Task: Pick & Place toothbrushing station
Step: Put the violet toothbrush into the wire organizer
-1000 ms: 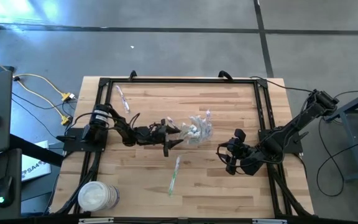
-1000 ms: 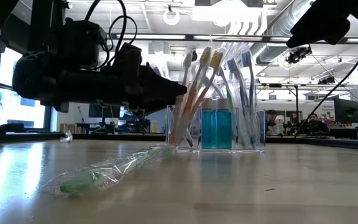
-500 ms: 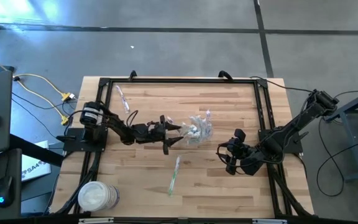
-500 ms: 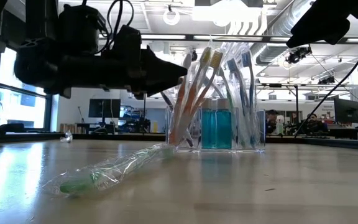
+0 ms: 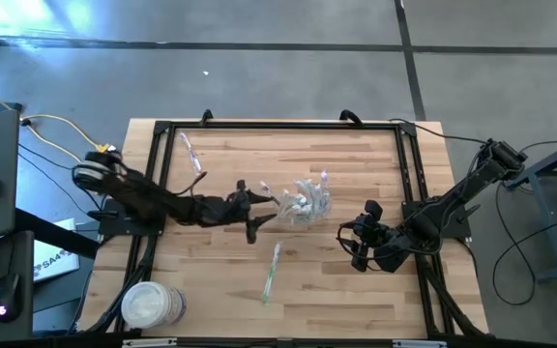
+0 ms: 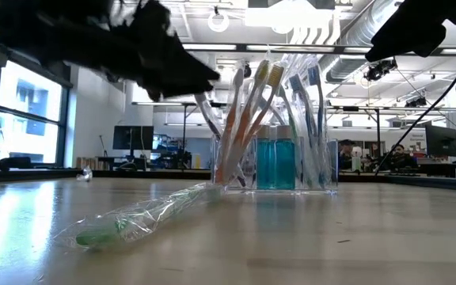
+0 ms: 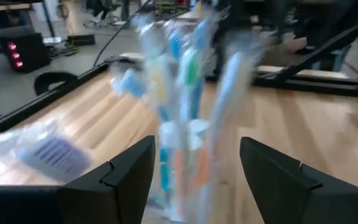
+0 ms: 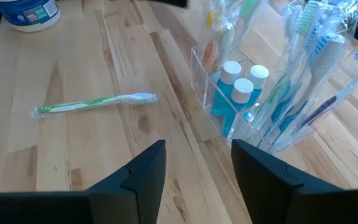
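A: From above, where do you stand?
B: Your left gripper (image 5: 264,215) reaches across the bench (image 5: 220,280) and sits just beside the clear container (image 5: 305,204) near the bench's middle, jaws spread with nothing between them. Your right gripper (image 5: 353,244) waits to the container's right, apart from it. One wrapped green toothbrush (image 5: 271,271) lies loose on the bench nearer the front edge, and another wrapped toothbrush (image 5: 190,153) lies near the far left corner. A white tub (image 5: 150,305) stands at the front left corner.

A: And the level view?
B: The container (image 6: 279,162) stands upright, packed with wrapped toothbrushes (image 6: 248,111), two blue tubes (image 6: 275,162) with white caps in its middle. Your left arm is a dark blur above and left of it. The green toothbrush (image 6: 133,224) lies flat in front.

A: Left wrist?
B: Your fingers (image 7: 117,177) stand wide apart, and the container (image 7: 182,155) shows between them, farther on, blurred.

A: Right wrist?
B: Jaws parted and empty; fingers (image 8: 138,174) frame bare bench. You see the container (image 8: 253,99) beyond, the tubes (image 8: 238,87) inside it, and the green toothbrush (image 8: 95,104) lying well apart from it.
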Motion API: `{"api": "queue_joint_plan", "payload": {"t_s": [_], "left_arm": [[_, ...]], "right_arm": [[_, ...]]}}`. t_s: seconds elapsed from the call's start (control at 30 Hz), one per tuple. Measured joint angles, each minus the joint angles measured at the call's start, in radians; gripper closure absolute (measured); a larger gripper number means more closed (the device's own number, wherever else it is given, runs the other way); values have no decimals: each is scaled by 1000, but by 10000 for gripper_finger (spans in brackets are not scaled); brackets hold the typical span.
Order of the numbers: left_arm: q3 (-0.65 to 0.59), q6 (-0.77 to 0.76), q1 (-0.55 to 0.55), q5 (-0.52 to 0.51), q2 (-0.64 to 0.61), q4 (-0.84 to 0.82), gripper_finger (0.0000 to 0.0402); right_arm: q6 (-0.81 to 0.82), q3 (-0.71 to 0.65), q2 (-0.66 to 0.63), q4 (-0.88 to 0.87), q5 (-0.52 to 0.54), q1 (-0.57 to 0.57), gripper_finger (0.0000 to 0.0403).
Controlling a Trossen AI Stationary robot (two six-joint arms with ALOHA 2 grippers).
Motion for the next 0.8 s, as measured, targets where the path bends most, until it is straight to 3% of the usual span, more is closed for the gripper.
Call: {"api": "queue_joint_plan", "payload": {"t_s": [0.13,0.23,0.33,0.47,0.63,0.8], "left_arm": [[0,-2,-63,-61,-119,-110,167],[0,-62,-105,-203,-203,-253,167],[0,-201,-122,-353,-281,-456,167],[0,-497,-98,-455,-371,-767,167],[0,-811,13,-499,-414,-1064,167],[12,-892,169,-373,-413,-1176,167]], "right_arm": [[0,0,0,0,0,0,228],[0,0,0,-1,0,0,228],[0,0,0,-1,0,0,228],[0,0,0,0,0,0,228],[0,0,0,0,1,0,228],[0,0,0,-1,2,0,228]]}}
